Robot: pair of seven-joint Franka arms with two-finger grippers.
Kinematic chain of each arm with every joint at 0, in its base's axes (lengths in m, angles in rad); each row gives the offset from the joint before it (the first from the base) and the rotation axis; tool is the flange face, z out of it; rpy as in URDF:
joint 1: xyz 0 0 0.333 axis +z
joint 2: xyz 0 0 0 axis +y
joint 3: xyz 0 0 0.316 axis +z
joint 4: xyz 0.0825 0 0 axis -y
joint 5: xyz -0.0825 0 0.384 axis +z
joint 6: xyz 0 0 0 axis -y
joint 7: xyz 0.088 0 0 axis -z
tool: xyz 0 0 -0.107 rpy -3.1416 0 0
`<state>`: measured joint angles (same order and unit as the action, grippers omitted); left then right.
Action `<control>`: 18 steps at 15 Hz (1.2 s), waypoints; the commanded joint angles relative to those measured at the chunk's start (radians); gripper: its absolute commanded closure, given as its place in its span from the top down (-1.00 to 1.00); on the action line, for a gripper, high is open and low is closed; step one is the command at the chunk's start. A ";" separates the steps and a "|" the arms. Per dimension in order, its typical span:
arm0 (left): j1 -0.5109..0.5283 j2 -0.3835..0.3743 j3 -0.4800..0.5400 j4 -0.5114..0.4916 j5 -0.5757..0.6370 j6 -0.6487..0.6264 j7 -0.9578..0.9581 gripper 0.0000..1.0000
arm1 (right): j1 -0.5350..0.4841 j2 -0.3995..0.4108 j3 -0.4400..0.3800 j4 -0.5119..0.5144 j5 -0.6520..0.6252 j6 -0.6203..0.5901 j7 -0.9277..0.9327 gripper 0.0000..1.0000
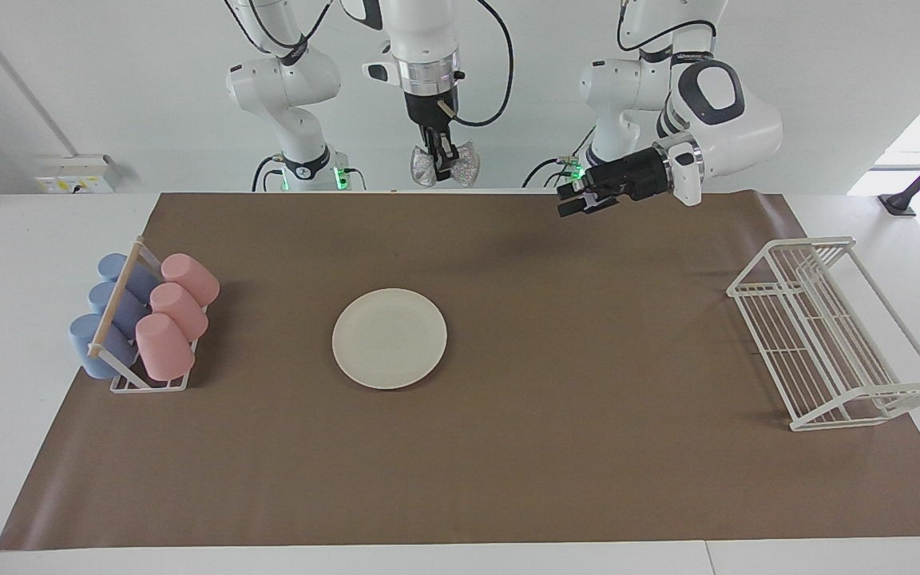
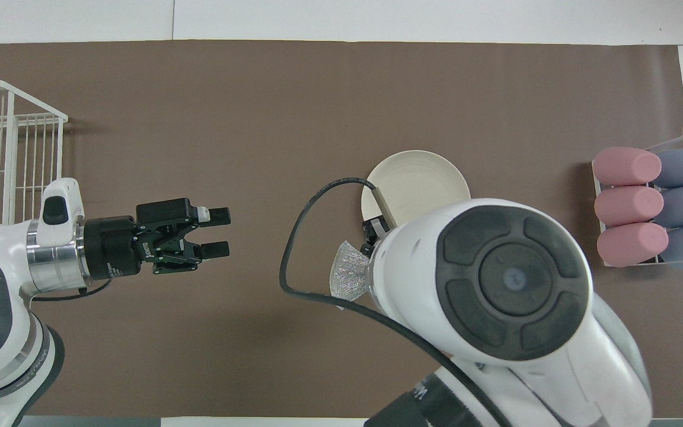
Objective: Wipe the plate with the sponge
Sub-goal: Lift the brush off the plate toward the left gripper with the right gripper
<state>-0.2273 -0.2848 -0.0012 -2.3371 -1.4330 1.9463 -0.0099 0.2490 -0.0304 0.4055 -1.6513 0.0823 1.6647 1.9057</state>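
Observation:
The cream-white plate [image 1: 390,338] lies flat on the brown mat, near its middle; in the overhead view the plate [image 2: 421,178] is partly covered by the right arm. My right gripper [image 1: 444,165] points down, raised high over the mat's edge at the robots' end, and is shut on the pinched waist of the silvery mesh sponge [image 1: 468,164]. In the overhead view only one lobe of the sponge [image 2: 347,273] shows beside the arm. My left gripper [image 1: 580,201] is open and empty, held level in the air, and shows in the overhead view [image 2: 216,233] too.
A rack of pink and blue cups [image 1: 144,319] stands toward the right arm's end of the table. A white wire rack [image 1: 831,331] stands toward the left arm's end. The brown mat [image 1: 588,447] covers most of the table.

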 commanded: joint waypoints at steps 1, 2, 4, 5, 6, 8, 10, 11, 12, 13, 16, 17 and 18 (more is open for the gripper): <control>-0.075 -0.025 0.009 -0.011 -0.053 -0.001 -0.062 1.00 | 0.006 0.000 0.004 0.002 -0.023 0.003 0.032 -1.00; -0.102 -0.027 0.010 -0.013 -0.081 0.002 -0.090 1.00 | 0.004 0.000 0.004 0.002 -0.023 0.003 0.032 -1.00; -0.141 -0.027 0.010 -0.011 -0.099 0.009 -0.111 1.00 | 0.004 0.001 0.004 0.002 -0.023 0.003 0.032 -1.00; -0.158 -0.027 0.010 -0.011 -0.098 0.011 -0.111 1.00 | 0.004 0.001 0.004 0.004 -0.023 0.003 0.032 -1.00; -0.174 -0.025 0.009 -0.010 -0.109 0.022 -0.111 1.00 | 0.004 0.001 0.004 0.004 -0.023 0.003 0.032 -1.00; -0.246 -0.027 0.009 -0.011 -0.127 0.066 -0.108 1.00 | 0.004 0.001 0.004 0.004 -0.023 0.001 0.032 -1.00; -0.305 -0.027 0.009 -0.011 -0.153 0.118 -0.108 1.00 | 0.004 0.001 0.004 0.004 -0.023 0.001 0.030 -1.00; -0.319 -0.027 0.010 -0.011 -0.158 0.137 -0.108 0.91 | 0.003 0.001 0.004 0.004 -0.023 0.001 0.030 -1.00; -0.322 -0.027 0.010 -0.013 -0.159 0.143 -0.108 0.84 | 0.000 0.001 0.004 0.004 -0.023 0.000 0.029 -1.00; -0.320 -0.028 0.012 -0.014 -0.159 0.137 -0.110 0.70 | -0.001 0.001 0.004 0.004 -0.023 0.000 0.027 -1.00; -0.294 -0.028 0.021 -0.013 -0.158 0.091 -0.107 0.69 | -0.002 0.001 0.004 0.005 -0.024 -0.003 0.027 -1.00; -0.284 -0.028 0.020 -0.013 -0.158 0.079 -0.105 0.69 | -0.002 0.001 0.004 0.005 -0.024 -0.003 0.027 -1.00; -0.283 -0.028 0.020 -0.013 -0.156 0.079 -0.105 0.69 | -0.002 0.001 0.004 0.005 -0.024 -0.003 0.026 -1.00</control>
<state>-0.5269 -0.2921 0.0176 -2.3372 -1.5771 2.0486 -0.1088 0.2554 -0.0303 0.4023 -1.6514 0.0820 1.6648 1.9179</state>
